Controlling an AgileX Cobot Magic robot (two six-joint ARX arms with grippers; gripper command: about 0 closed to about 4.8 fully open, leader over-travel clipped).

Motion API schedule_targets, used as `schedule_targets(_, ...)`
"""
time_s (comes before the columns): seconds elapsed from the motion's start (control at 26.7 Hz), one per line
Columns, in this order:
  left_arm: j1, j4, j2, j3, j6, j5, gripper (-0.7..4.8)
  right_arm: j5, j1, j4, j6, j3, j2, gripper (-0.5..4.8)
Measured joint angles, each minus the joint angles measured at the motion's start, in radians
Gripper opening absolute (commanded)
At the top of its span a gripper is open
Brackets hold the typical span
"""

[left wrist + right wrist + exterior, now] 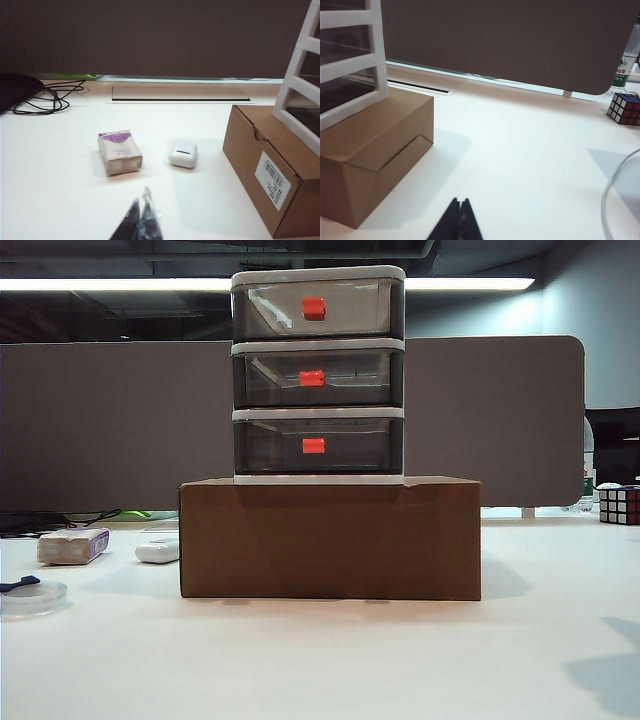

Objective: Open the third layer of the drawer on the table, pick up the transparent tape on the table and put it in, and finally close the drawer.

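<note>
Drawer unit: the drawer (318, 375), white frame with three smoky grey tiers, stands on a brown cardboard box (330, 538) mid-table; all tiers pushed in.
Lowest tier: the third layer (318, 446) is shut, its red-orange handle facing front.
Tape: the transparent tape (30, 594) lies flat on the table (320, 660) at the far left edge of the exterior view, dark blue tab on top; not seen in either wrist view.
Left gripper: left gripper (141, 212) has its fingertips pressed together, holding nothing, well above bare table, a whitish block with a purple label (119, 152) and a small white case (183, 154) ahead of it.
Right gripper: right gripper (460, 212) has its tips together, empty, over bare table to the right of the box, well apart from the tape.
Tape versus grippers: neither touches it.
Clutter: puzzle cube (619, 504) at far right.
</note>
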Motion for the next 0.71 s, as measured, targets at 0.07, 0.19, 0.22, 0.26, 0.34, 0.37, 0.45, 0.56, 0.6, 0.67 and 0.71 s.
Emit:
schedule_targets(0.07, 0.000, 0.000, 0.000, 0.000, 0.000, 0.000, -0.03, 0.000, 0.000, 0.000, 0.000, 0.000, 0.000, -0.05)
schedule_targets(0.19, 0.000, 0.000, 0.000, 0.000, 0.000, 0.000, -0.03, 0.000, 0.000, 0.000, 0.000, 0.000, 0.000, -0.05)
schedule_targets(0.22, 0.000, 0.000, 0.000, 0.000, 0.000, 0.000, -0.03, 0.000, 0.000, 0.000, 0.000, 0.000, 0.000, -0.05)
schedule_targets(0.26, 0.000, 0.000, 0.000, 0.000, 0.000, 0.000, -0.03, 0.000, 0.000, 0.000, 0.000, 0.000, 0.000, -0.05)
schedule_targets(0.34, 0.000, 0.000, 0.000, 0.000, 0.000, 0.000, -0.03, 0.000, 0.000, 0.000, 0.000, 0.000, 0.000, -0.05)
schedule_targets(0.37, 0.000, 0.000, 0.000, 0.000, -0.012, 0.008, -0.04, -0.001, 0.000, 0.000, 0.005, 0.000, 0.000, -0.05)
schedule_targets(0.45, 0.000, 0.004, 0.000, 0.000, -0.134, 0.134, -0.04, -0.085, 0.000, 0.013, 0.095, 0.000, 0.000, -0.05)
schedule_targets(0.56, -0.032, 0.013, 0.000, 0.001, -0.291, 0.335, -0.04, -0.256, 0.002, 0.060, 0.210, 0.000, 0.000, -0.05)
schedule_targets(0.6, -0.066, 0.013, 0.000, 0.001, -0.317, 0.386, -0.04, -0.296, 0.008, 0.074, 0.232, 0.000, 0.000, -0.05)
schedule_targets(0.67, -0.200, 0.017, 0.000, 0.001, -0.385, 0.426, -0.05, -0.354, 0.032, 0.090, 0.255, 0.000, 0.000, -0.05)
schedule_targets(0.71, -0.256, 0.024, 0.000, 0.001, -0.433, 0.385, -0.05, -0.367, 0.039, 0.099, 0.264, 0.000, 0.000, -0.05)
